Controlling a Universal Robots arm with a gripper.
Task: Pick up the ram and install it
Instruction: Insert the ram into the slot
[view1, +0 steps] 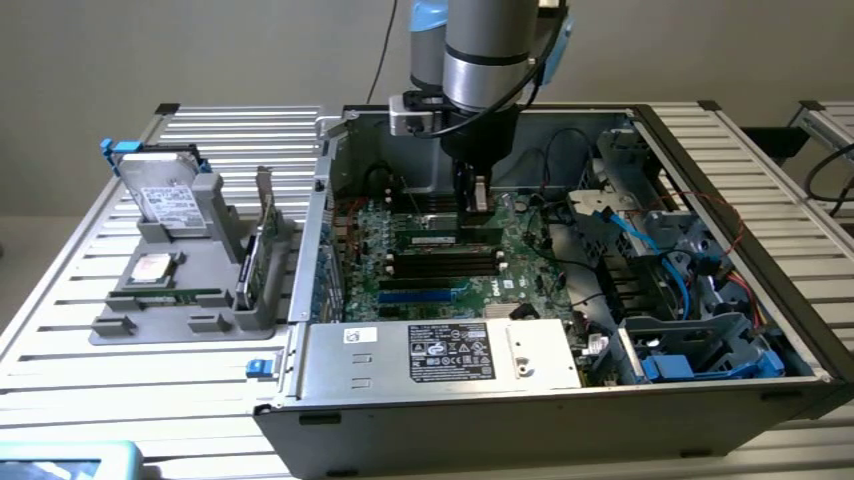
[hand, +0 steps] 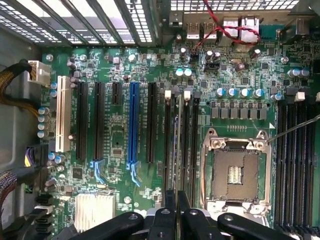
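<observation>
Plain beige wall (view1: 200, 50); slatted metal table (view1: 134, 395); even light.

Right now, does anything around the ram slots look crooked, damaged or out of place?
Nothing stands out. The ram runs straight along the slots between the fingers, no tilt visible. The processor socket beside it is bare, without a cooler.

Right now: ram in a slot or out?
Cannot tell: the ram is held on edge at the motherboard, by the memory slots, but whether it is seated in one or out does not show.
</observation>
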